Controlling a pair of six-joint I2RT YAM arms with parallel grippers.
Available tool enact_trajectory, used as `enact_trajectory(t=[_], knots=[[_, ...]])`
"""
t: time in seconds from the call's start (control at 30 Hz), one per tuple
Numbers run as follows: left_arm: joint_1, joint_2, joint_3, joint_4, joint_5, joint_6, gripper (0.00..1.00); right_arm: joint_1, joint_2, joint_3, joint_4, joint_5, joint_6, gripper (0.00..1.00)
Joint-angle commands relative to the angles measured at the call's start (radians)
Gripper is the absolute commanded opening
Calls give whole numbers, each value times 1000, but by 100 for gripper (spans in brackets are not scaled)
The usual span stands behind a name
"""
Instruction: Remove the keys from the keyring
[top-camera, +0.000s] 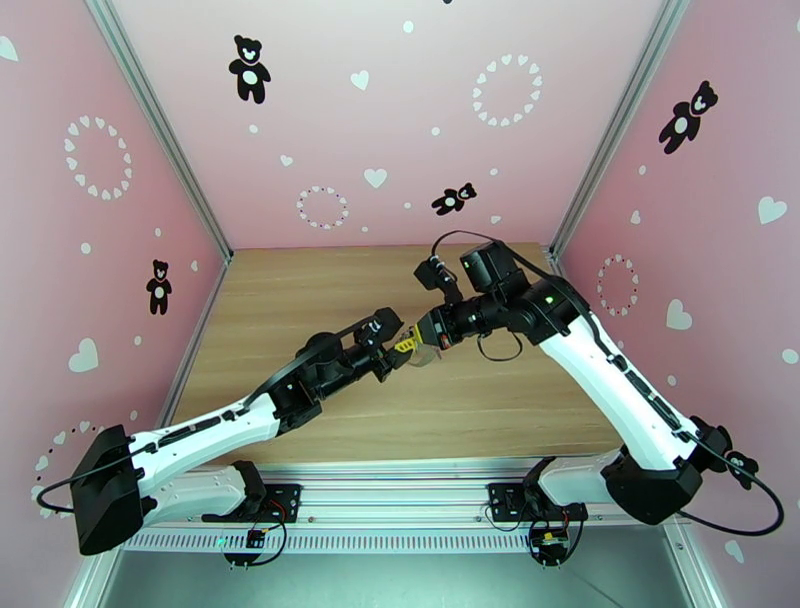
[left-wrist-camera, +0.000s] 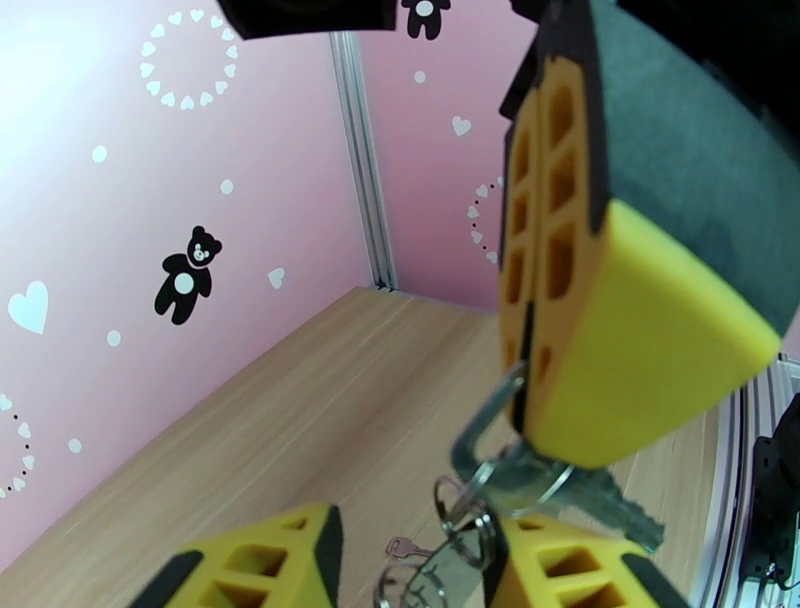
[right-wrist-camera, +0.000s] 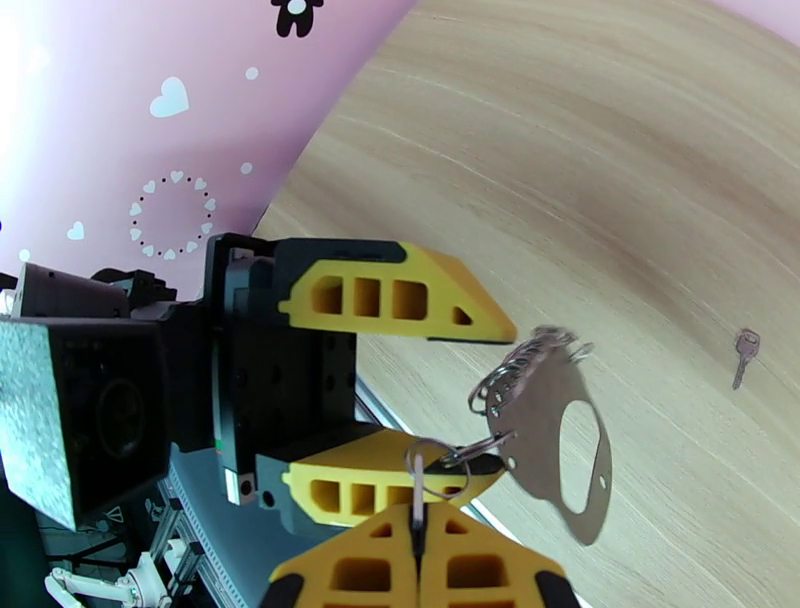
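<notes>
One key (right-wrist-camera: 745, 352) lies loose on the bench (right-wrist-camera: 620, 150), frame right; another key (left-wrist-camera: 610, 505) apparently hangs from the keyring (left-wrist-camera: 483, 420) clamped by the right claw (right-wrist-camera: 418, 520), left claw (right-wrist-camera: 500, 400) apart around it.

keyring (left-wrist-camera: 487, 410) abv table (right-wrist-camera: 600, 150), key (right-wrist-camera: 745, 350) on it

- Top external: high above the near edge, looking down across the whole tabletop (top-camera: 300, 290) toward the back wall (top-camera: 400, 120).
- Left wrist: close and low, facing the right hand (left-wrist-camera: 527, 400).
- Right wrist: close, facing back at the left hand (right-wrist-camera: 505, 400).
- All three share the keyring (left-wrist-camera: 478, 425) between both hands, above the tabletop.
</notes>
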Motion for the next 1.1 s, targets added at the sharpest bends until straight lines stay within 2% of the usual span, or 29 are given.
enact_trajectory(t=[0.0, 0.17, 0.27, 0.5, 0.63, 0.7, 1.07], knots=[[-8, 0, 29, 0, -6, 1, 39, -1, -43, -5, 17, -14, 15, 0], [-8, -7, 40, -35, 30, 8, 35, -1, -47, -6, 17, -6, 14, 0], [-8, -3, 55, -52, 43, 21, 28, 0, -46, -9, 20, -13, 16, 0], [-8, 4, 100, -77, 52, 44, 27, 0, -51, -26, 41, -6, 28, 0], [-9, 11, 117, -96, 76, 56, 23, -1, -59, -29, 48, 8, 29, 0], [-9, 14, 113, -94, 93, 58, 17, -2, -65, -30, 54, 14, 32, 0], [-8, 5, 82, -97, 57, 50, 17, -18, -77, -32, 71, 26, 35, 0]])
